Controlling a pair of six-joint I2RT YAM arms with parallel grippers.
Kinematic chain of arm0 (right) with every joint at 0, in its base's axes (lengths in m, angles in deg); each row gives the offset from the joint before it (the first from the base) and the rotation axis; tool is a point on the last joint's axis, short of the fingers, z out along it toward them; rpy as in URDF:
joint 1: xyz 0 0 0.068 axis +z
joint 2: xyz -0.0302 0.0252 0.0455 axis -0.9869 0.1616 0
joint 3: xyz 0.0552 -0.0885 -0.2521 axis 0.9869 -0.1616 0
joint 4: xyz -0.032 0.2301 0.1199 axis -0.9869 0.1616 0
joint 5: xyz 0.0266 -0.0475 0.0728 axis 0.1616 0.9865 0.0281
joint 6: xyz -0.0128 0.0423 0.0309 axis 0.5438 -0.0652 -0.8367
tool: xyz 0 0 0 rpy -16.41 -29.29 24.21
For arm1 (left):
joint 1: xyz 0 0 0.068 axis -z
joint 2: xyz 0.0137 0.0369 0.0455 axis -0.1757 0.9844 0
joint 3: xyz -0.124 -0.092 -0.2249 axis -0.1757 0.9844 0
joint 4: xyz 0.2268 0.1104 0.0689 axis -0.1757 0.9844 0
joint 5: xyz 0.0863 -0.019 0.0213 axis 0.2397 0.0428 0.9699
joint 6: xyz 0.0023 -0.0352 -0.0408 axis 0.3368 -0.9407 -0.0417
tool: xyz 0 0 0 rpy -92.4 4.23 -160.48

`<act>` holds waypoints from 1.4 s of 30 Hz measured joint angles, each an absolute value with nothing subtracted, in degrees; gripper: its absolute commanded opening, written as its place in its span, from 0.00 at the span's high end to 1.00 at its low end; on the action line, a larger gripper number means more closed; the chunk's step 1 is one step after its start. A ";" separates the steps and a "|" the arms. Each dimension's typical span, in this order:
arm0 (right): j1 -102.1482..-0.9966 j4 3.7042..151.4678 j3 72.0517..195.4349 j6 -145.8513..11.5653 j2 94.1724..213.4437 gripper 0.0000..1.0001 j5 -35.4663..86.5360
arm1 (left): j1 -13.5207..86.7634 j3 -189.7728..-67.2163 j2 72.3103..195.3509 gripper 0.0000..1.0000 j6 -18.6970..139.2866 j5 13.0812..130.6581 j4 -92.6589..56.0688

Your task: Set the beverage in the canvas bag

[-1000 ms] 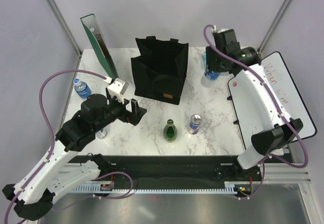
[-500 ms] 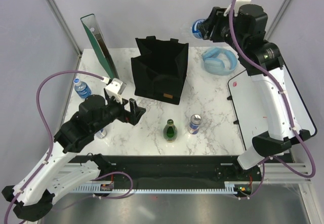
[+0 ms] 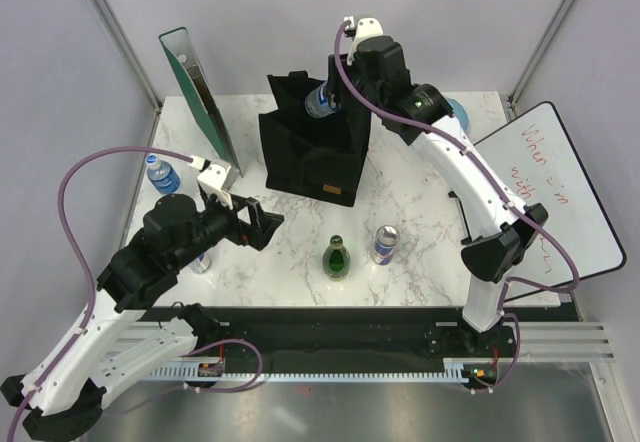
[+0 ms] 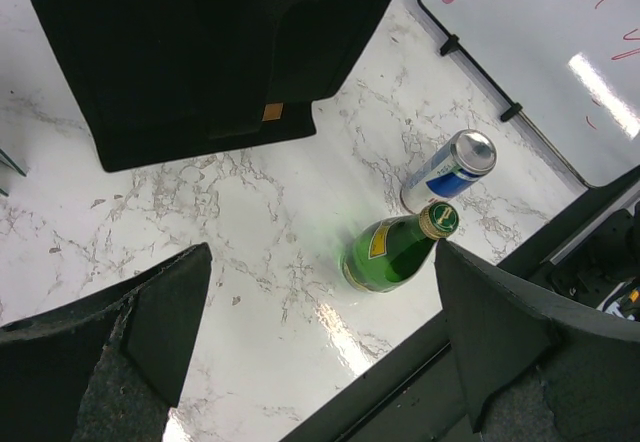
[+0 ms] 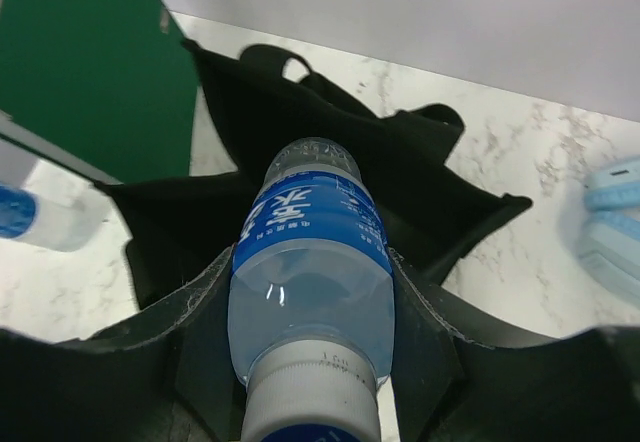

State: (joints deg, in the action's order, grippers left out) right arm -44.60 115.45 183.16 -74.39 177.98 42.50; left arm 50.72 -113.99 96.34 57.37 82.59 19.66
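Nearest the bases, the left gripper (image 3: 262,224) is hanging over the front left of the marble table (image 3: 420,202) with its jaws spread as wide as they go and nothing between them. Just beyond it, a green glass bottle (image 3: 337,258) and a slim can (image 3: 385,245) are standing side by side, close together but apart. Farther back, the canvas bag (image 3: 320,157) is sitting upright with its top gaping. Above that opening, near the far rim, the right gripper (image 5: 312,342) is clamping a water bottle (image 5: 308,252) at about half spread, the cap end toward the wrist. A whiteboard (image 3: 560,192) is lying at the right, and a green folder (image 3: 195,92) is standing at the back left.
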 measured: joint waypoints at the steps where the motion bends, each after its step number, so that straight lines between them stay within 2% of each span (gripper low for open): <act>1: -44.49 115.64 182.84 -73.91 178.46 1.00 43.77 | 50.72 -113.99 96.34 0.00 57.37 82.59 19.64; 13: -41.59 114.22 182.27 -70.70 186.24 1.00 51.26 | 50.74 -113.84 96.55 0.00 56.87 82.35 19.66; 28: -40.69 115.69 183.93 -68.23 200.08 0.99 52.49 | 50.74 -112.81 96.86 0.00 56.67 81.65 19.73; 33: -40.80 115.73 183.99 -67.95 202.28 0.92 52.49 | 50.74 -112.81 96.69 0.00 56.67 82.09 19.73; 37: -40.80 115.36 184.04 -67.88 203.36 0.75 52.53 | 50.74 -112.81 96.82 0.00 56.67 82.70 19.73; 42: -40.80 115.14 184.04 -67.81 203.49 0.64 52.51 | 50.76 -112.81 97.45 0.00 56.67 83.03 19.75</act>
